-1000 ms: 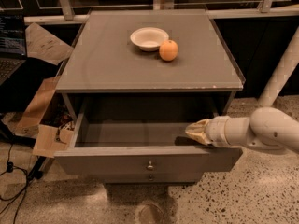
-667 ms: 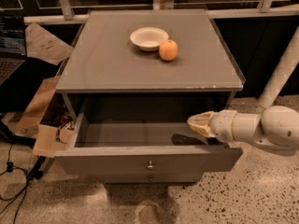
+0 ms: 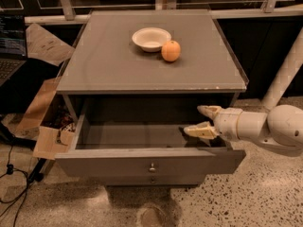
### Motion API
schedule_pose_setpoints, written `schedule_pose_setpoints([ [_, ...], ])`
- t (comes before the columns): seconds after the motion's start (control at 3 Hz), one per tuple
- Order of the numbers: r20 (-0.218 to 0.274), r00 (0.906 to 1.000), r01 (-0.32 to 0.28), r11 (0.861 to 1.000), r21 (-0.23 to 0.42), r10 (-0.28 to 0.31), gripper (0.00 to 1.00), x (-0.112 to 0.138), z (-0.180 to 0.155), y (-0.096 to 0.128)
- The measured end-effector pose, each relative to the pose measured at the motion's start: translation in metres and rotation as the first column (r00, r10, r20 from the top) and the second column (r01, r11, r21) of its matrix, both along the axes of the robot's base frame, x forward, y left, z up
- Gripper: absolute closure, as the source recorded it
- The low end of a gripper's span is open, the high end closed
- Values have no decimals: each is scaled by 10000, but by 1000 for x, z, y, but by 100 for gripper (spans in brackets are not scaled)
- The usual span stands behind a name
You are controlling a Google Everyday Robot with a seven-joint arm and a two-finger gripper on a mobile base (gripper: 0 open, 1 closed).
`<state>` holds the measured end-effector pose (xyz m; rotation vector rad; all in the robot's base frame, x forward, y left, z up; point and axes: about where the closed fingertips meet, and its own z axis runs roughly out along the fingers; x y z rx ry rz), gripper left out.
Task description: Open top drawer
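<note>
The top drawer (image 3: 118, 162) of the grey cabinet stands pulled out toward me, its inside bare, with a small round metal knob (image 3: 152, 166) at the centre of its front. My gripper (image 3: 201, 120) reaches in from the right on a white arm and hovers over the drawer's right side, above its floor. Its two cream fingers are spread apart and hold nothing. One fingertip (image 3: 207, 110) is higher, the other lower (image 3: 193, 130).
A white bowl (image 3: 151, 39) and an orange (image 3: 171, 51) sit on the cabinet top (image 3: 109, 65). Cardboard boxes (image 3: 47, 126) stand at the left. A laptop (image 3: 12, 46) is at far left. A white post (image 3: 284, 74) slants at the right. A lower drawer front (image 3: 156, 179) shows beneath.
My gripper has risen from the drawer's front right edge, and its fingers have spread apart. The drawer has stayed open.
</note>
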<state>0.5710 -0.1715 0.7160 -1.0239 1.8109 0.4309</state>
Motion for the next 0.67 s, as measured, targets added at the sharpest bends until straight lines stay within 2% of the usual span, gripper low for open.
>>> schedule_pose_setpoints([
  [0.33,0,10000,-1,10000,0,1,0,0,0,0],
  [0.67,0,10000,-1,10000,0,1,0,0,0,0],
])
